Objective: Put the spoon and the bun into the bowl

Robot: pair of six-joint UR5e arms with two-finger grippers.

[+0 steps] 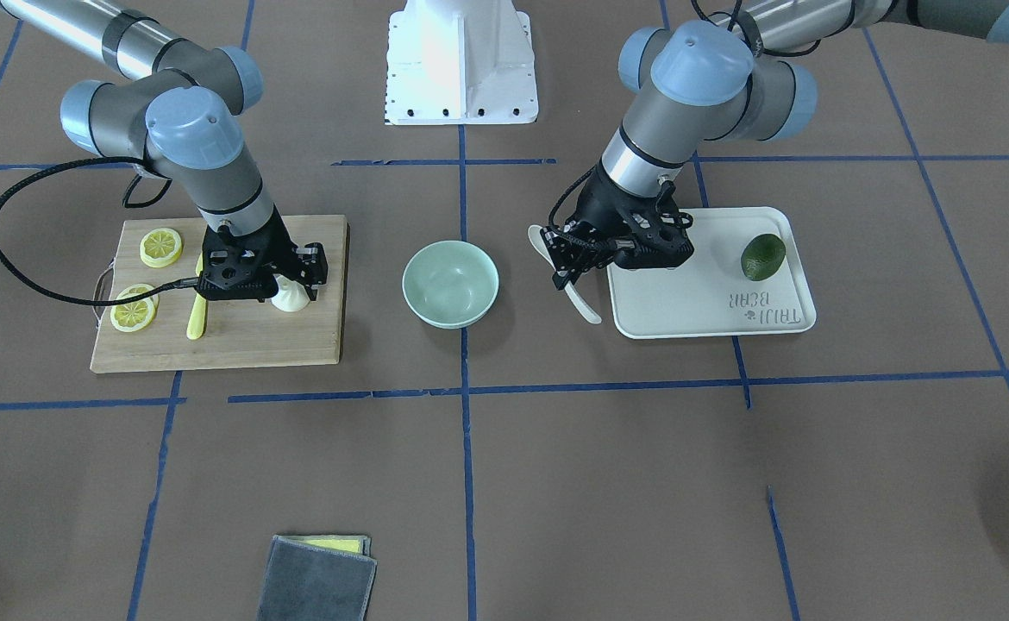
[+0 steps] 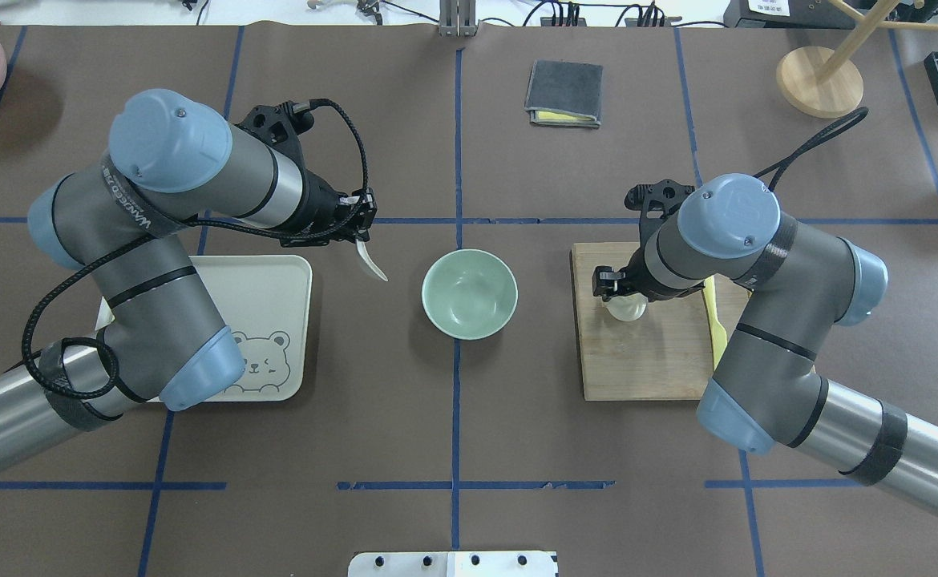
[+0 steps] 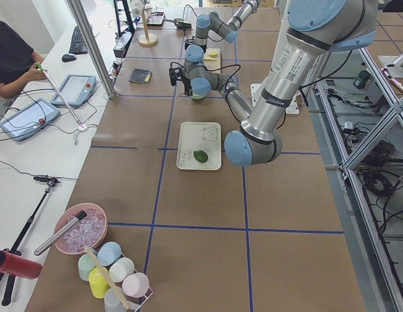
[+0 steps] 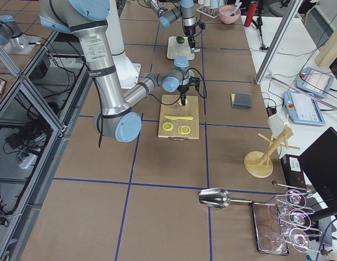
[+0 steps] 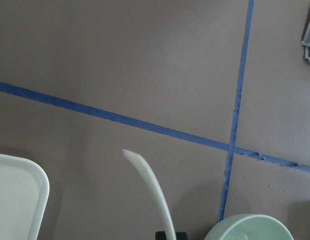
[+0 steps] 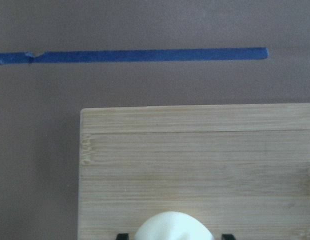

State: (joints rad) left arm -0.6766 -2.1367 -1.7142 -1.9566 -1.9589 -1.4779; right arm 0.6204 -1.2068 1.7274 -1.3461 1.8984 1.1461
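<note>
The white spoon [image 1: 586, 306] hangs tilted in my left gripper [image 1: 567, 267], which is shut on its middle above the table, between the bear-print tray and the mint-green bowl [image 1: 450, 285]. The left wrist view shows the spoon's handle [image 5: 152, 195] pointing away and the bowl's rim [image 5: 250, 227] at the bottom right. The bowl is empty. The white bun [image 1: 291, 299] sits on the wooden board. My right gripper [image 1: 297, 283] is down over it, jaws close on both sides. The right wrist view shows the bun [image 6: 172, 227] between the fingertips [image 6: 122, 236].
The wooden board [image 1: 237, 345] also holds two lemon slices [image 1: 161, 247] and a yellow knife [image 1: 197, 319]. The white tray [image 1: 703, 302] holds a dark green avocado [image 1: 763, 256]. A grey cloth [image 1: 316, 578] lies at the operators' edge. The robot's base [image 1: 461, 60] stands behind the bowl.
</note>
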